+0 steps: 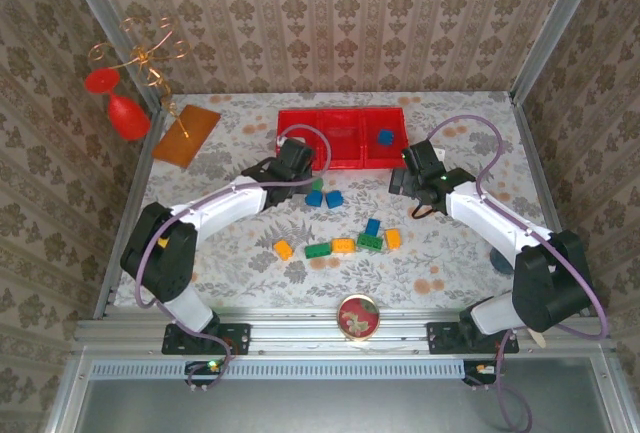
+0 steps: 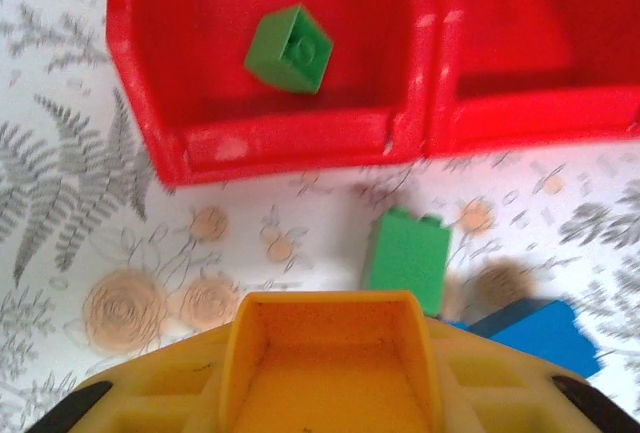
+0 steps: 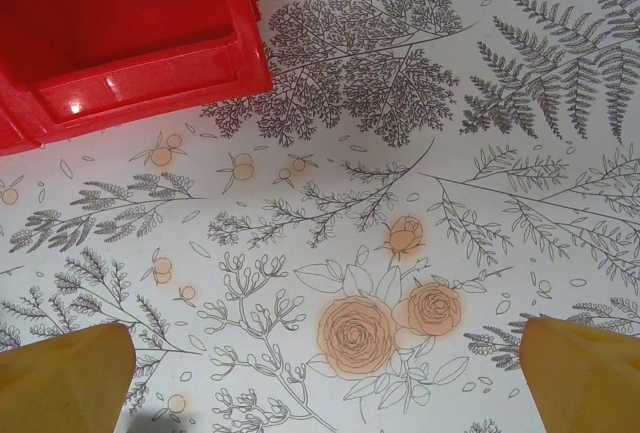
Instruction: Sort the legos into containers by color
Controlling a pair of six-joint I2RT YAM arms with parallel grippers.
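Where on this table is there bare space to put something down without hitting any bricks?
Bare cloth lies right of the red tray, out to the right wall, and near right, between the brick row and the right arm. Crowded: the middle, from the tray's front edge past the blue bricks down to that row.
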